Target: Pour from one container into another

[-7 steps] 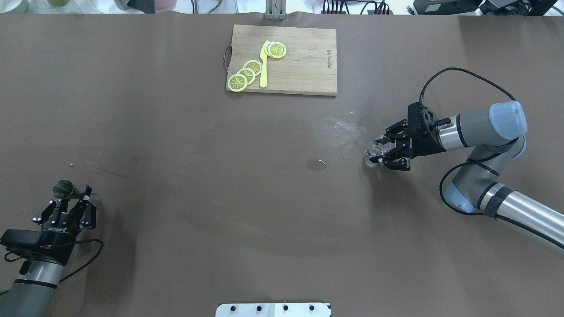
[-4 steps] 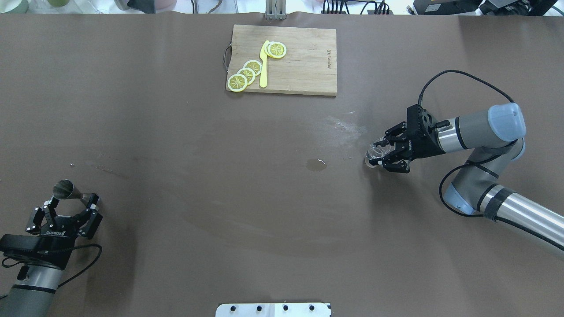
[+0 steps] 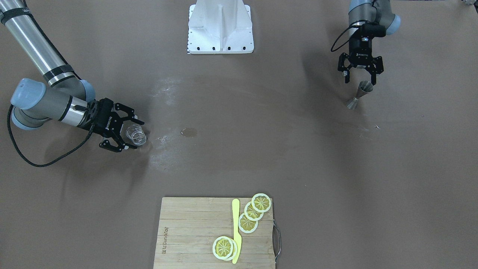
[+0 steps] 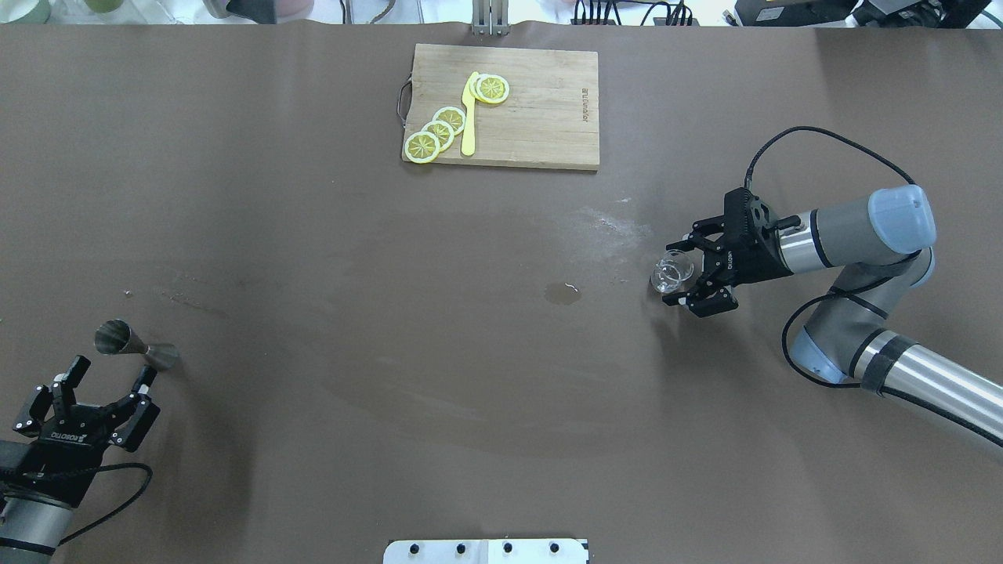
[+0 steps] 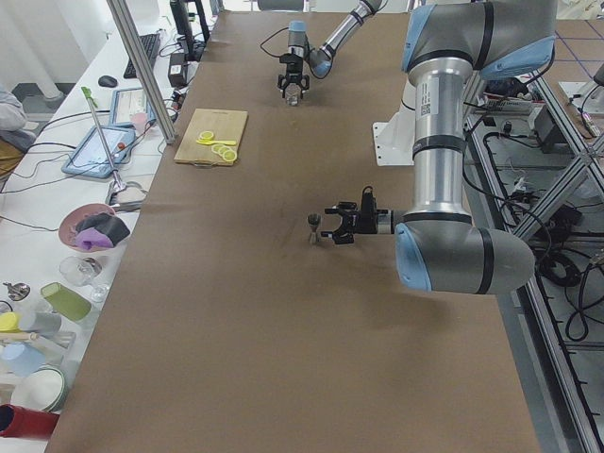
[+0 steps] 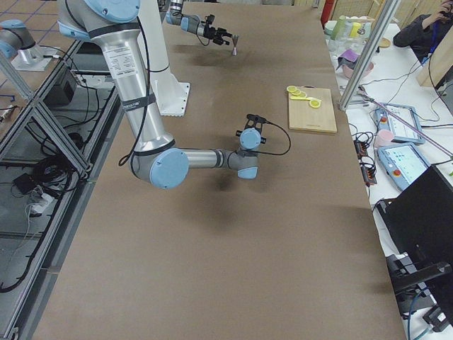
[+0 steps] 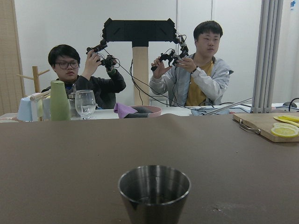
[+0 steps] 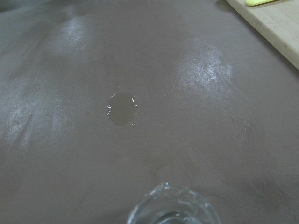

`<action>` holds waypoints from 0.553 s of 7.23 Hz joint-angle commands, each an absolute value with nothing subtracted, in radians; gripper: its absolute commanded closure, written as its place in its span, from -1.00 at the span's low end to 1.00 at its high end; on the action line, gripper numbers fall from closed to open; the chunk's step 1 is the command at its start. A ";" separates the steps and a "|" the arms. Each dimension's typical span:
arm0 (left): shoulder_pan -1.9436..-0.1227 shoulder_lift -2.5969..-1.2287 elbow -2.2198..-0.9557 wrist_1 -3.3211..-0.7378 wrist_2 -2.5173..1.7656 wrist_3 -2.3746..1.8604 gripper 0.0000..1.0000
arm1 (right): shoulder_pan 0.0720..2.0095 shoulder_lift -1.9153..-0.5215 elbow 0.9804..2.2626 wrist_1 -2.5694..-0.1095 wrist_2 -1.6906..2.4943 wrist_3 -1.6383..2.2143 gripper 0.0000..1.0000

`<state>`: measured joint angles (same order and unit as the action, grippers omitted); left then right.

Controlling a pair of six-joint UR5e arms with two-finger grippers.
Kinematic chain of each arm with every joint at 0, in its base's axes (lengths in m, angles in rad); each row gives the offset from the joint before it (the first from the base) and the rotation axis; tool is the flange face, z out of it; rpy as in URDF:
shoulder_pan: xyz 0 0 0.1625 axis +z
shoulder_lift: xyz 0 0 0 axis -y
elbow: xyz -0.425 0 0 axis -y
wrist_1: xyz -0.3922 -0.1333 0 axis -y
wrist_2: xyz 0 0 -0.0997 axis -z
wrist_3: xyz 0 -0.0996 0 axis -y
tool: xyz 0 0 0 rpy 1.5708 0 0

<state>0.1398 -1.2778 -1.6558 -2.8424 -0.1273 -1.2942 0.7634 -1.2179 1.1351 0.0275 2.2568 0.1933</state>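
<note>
A steel jigger (image 4: pixel 129 345) (image 3: pixel 359 94) stands at the table's left front and fills the lower middle of the left wrist view as a metal cup (image 7: pixel 154 191). My left gripper (image 4: pixel 112 368) (image 3: pixel 360 80) is open, just in front of the jigger and apart from it. A small clear glass (image 4: pixel 672 272) (image 3: pixel 135 135) stands at the right. My right gripper (image 4: pixel 678 272) (image 3: pixel 134 135) is open, with the glass between its fingertips and no visible squeeze on it. The glass rim (image 8: pixel 173 207) shows at the bottom of the right wrist view.
A small puddle (image 4: pixel 563 293) (image 8: pixel 122 108) lies left of the glass. A wooden cutting board (image 4: pixel 541 110) at the far edge holds lemon slices (image 4: pixel 439 129) and a yellow knife (image 4: pixel 469 117). Two people (image 7: pixel 140 79) sit beyond the table, with cups (image 7: pixel 58 100) beside them.
My left gripper has drawn back toward the robot, leaving the jigger standing alone. My right gripper has opened wider, and the glass still sits between its fingertips.
</note>
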 commanded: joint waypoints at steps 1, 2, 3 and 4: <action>0.160 -1.206 -1.742 -2.846 -0.126 -1.298 -0.98 | 0.765 -1.218 1.141 0.029 2.258 0.195 -0.99; 0.156 -1.165 -1.788 -2.847 -0.135 -1.299 -0.98 | 0.776 -1.219 1.160 0.029 2.260 0.202 -0.99; 0.150 -1.146 -1.804 -2.850 -0.149 -1.298 -0.98 | 0.787 -1.224 1.178 0.029 2.264 0.198 -0.99; 0.115 -1.109 -1.831 -2.858 -0.222 -1.299 -0.98 | 0.796 -1.256 1.230 0.025 2.263 0.207 -0.99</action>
<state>0.1443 -1.1497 -1.7983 -2.8507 -0.1602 -1.2983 0.7847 -1.2308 1.1833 0.0281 2.2620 0.2008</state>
